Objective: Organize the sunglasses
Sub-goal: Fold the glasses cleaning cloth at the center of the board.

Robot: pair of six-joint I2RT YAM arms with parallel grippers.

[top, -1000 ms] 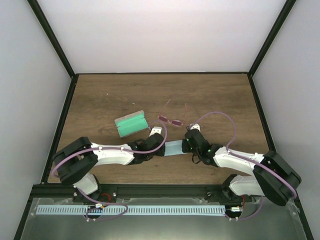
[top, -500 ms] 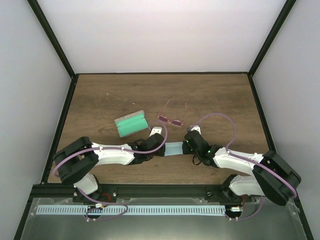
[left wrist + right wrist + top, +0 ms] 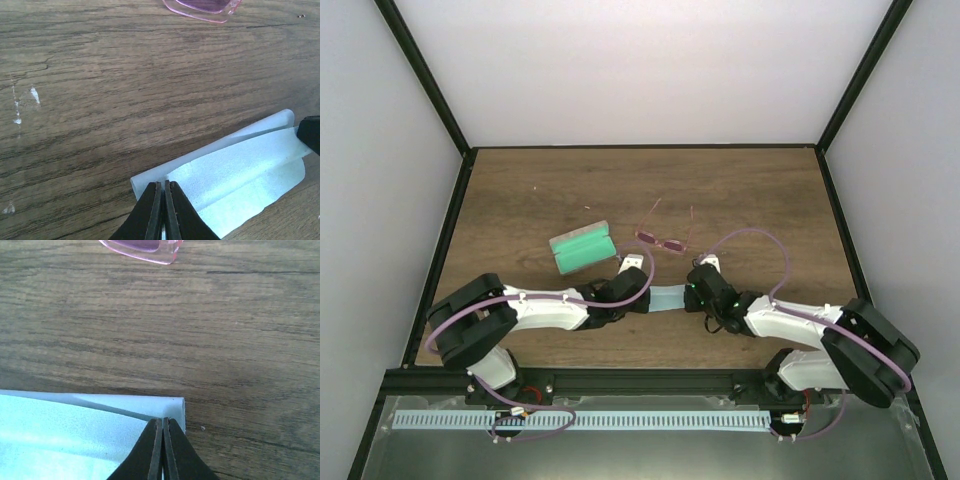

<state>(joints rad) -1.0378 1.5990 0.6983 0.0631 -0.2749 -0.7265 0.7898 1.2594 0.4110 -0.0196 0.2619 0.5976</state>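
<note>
On the brown wooden table (image 3: 760,190), a bit left of the middle, sits a grey case (image 3: 582,247). It lies open with its green inside facing up. I can see only the green lining in it.

Just to the right of the case lie the sunglasses (image 3: 663,241). They have pink lenses and very thin arms. The arms are spread open and point toward the far wall. The sunglasses rest flat on the wood, near the case but not touching it. Nothing is holding them.

Closer to me than the sunglasses is a light blue cloth (image 3: 666,297). It is folded over, so one layer lies on top of another. It sits between the two pincers and is apart from the sunglasses.

The left gripper (image 3: 163,186) has its two black fingers squeezed tight together on the left end of the cloth. Almost no gap shows between them, just the thin edge of the cloth. The right gripper (image 3: 162,421) does the same on the right end, with its fingers pressed close on a corner of the cloth. Both arms are bent low over the table. I cannot tell if the cloth is lifted a little or lying right on the wood.
</note>
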